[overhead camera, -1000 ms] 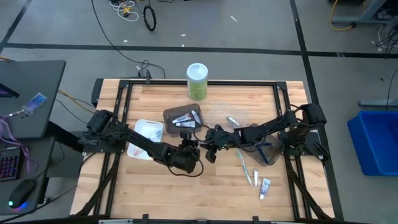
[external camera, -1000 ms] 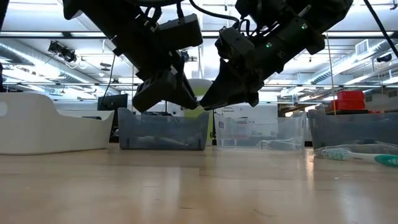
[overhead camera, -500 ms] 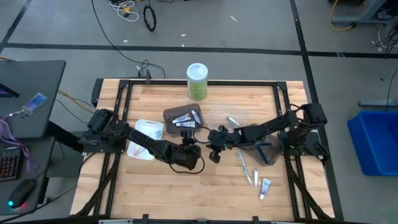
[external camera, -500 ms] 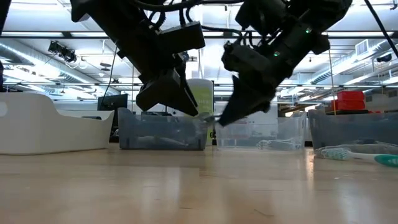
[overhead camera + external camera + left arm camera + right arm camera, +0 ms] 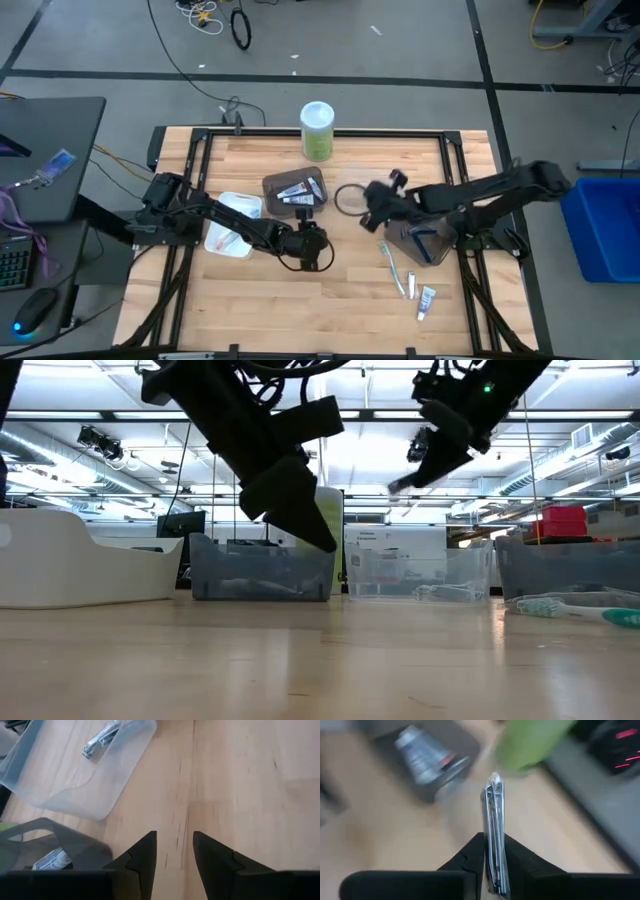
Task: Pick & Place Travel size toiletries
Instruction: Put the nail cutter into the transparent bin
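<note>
My right gripper (image 5: 372,203) hovers above the table over the clear tray (image 5: 352,198), shut on a slim silvery clipper-like item (image 5: 493,815), also visible in the low view (image 5: 400,482). My left gripper (image 5: 312,246) hangs open and empty over bare wood, near the dark tray (image 5: 295,188) that holds white tubes. In the left wrist view its fingers (image 5: 175,845) stand apart above the table. A toothbrush, a small packet and a white tube (image 5: 426,300) lie flat on the table near the right side. A silvery packet (image 5: 100,740) lies in the clear tray. My right gripper pinches the silvery item between its two fingers at its near end (image 5: 493,847). The item lies along the fingers, edge-on between them, and sticks out forward past the tips. It is lifted clear of the table and slants downward in the low view.
A white tray (image 5: 232,222) sits at the left. A second dark tray (image 5: 420,242) sits under the right arm. The green canister with a white lid (image 5: 318,130) stands at the far edge. Bare wood lies along the near edge.
The two grippers stood close together over the table's middle. My right gripper has drawn away toward the right and far side and risen, carrying the silvery item with it. My left gripper has shifted slightly toward the right.
</note>
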You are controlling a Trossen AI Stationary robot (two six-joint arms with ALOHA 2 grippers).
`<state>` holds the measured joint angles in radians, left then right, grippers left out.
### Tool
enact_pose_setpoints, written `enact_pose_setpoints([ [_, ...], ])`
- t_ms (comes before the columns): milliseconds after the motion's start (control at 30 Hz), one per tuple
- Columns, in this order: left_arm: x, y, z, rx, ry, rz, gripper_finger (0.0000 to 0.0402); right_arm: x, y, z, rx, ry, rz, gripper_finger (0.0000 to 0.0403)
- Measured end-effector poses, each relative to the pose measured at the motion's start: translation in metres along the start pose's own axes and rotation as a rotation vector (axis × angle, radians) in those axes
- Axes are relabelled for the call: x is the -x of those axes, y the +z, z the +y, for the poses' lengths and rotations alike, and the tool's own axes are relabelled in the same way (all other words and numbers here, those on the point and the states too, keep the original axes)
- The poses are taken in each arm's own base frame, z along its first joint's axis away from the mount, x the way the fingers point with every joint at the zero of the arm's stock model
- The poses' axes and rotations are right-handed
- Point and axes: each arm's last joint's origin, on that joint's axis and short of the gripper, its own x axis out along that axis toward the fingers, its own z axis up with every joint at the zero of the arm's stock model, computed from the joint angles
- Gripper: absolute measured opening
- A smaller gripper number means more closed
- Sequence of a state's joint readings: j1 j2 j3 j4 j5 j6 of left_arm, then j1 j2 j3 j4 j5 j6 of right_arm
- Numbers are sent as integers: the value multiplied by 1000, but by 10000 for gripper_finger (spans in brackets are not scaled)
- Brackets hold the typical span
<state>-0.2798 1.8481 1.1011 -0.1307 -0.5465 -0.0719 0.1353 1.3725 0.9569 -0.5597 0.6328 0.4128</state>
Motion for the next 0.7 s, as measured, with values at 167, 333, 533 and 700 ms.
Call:
enact_pose_setpoints([
  [167,0,2,0,4,-8,-15,132,-8,4,-20,-27,-104,-2,59],
  [333,0,2,0,1,-16,-13,132,-32,0,-35,-56,-74,86,58],
  [533,0,2,0,0,-16,-12,132,-61,-17,-41,-28,66,166,75],
  [700,0,2,0,0,-15,-16,132,-71,-28,-39,20,73,185,107],
])
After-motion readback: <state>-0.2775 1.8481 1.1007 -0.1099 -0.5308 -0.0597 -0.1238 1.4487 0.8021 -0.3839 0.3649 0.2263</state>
